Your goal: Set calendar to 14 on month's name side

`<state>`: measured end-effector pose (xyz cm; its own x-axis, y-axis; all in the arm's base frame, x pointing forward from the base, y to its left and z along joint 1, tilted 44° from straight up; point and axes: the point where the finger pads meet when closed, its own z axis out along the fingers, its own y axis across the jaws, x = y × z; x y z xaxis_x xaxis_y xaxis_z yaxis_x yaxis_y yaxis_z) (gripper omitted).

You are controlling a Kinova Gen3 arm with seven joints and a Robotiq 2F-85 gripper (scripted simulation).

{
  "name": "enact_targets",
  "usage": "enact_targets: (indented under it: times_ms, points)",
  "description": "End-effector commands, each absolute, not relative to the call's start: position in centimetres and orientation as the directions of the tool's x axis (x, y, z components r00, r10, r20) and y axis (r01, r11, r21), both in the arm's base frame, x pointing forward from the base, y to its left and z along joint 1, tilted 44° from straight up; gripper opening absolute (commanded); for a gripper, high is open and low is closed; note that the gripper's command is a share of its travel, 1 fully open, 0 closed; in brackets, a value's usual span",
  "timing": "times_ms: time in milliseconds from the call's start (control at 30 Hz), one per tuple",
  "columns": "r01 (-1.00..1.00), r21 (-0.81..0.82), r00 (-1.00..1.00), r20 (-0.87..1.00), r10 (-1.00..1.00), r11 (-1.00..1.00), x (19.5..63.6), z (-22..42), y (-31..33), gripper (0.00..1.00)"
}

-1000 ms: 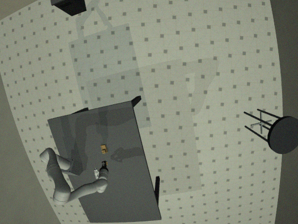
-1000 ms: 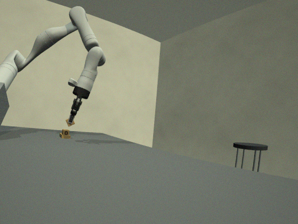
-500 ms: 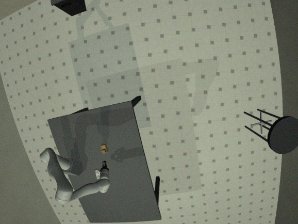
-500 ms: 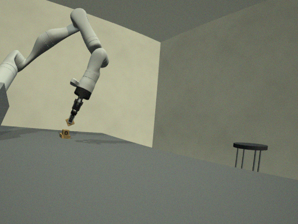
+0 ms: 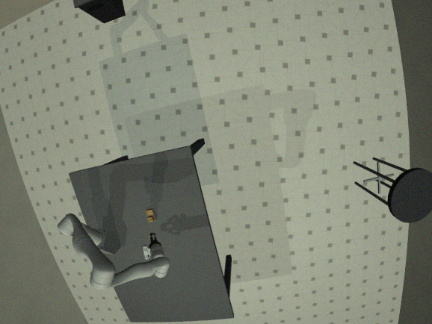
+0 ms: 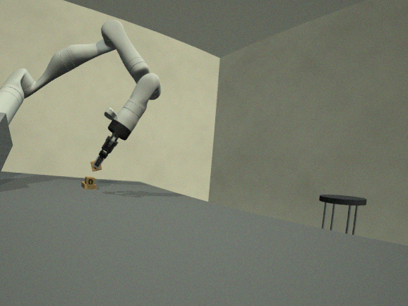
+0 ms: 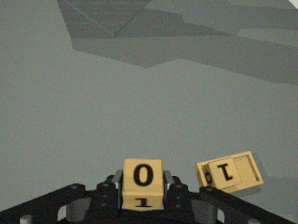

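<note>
- Evidently gripped, the loose cube [image 5: 150,237] [image 7: 143,175] sits between the two fingers of the hand [image 5: 152,235] [image 6: 96,167] [image 7: 143,181], above the worktop [image 5: 179,284] [image 6: 212,264] [image 7: 100,100] and apart from the tray [image 5: 149,211] [image 6: 90,187] [image 7: 255,167].
- The tray rests on the worktop with the seated cube [image 5: 151,219] [image 6: 90,181] [image 7: 224,173] at one end; the other end is vacant.
- Visible digits: 0 and 1 on neighbouring faces of the loose cube; 1 on top of the seated cube, 0 on one side. The month's name and any 4 cannot be made out.
- Probable handling: both cubes appear light, rigid and wood-like, hard to crush but apt to pivot about the pads if held off-centre.
- Preferred hold: two opposite plain-contact faces at mid-height, leaving the underside free. The exterior view shows the loose cube tilted, so levelling should precede lowering.
- Likely hazard: the tray seems light and shallow; a corner caught on its rim could slide or tip it. A gentle, square descent is advisable, then an even opening to spare the neighbour.

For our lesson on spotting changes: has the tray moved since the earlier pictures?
No. Seen from above, the tray keeps its place relative to the edges of the table.
</note>
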<state>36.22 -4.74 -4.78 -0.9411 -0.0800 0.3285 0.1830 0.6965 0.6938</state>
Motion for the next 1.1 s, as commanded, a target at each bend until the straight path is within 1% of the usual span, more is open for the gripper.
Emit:
enact_targets:
  times_ms: [0,600,1067]
  points:
    - [0.179,0.694,-0.937,0.335,-0.094,0.697,36.39,-4.97,-4.46,0.28]
    - [0.179,0.693,-0.925,0.361,-0.121,0.698,36.42,-4.96,-4.49,0.28]
    - [0.177,0.697,-0.871,0.439,-0.219,0.695,36.63,-5.11,-4.37,0.28]
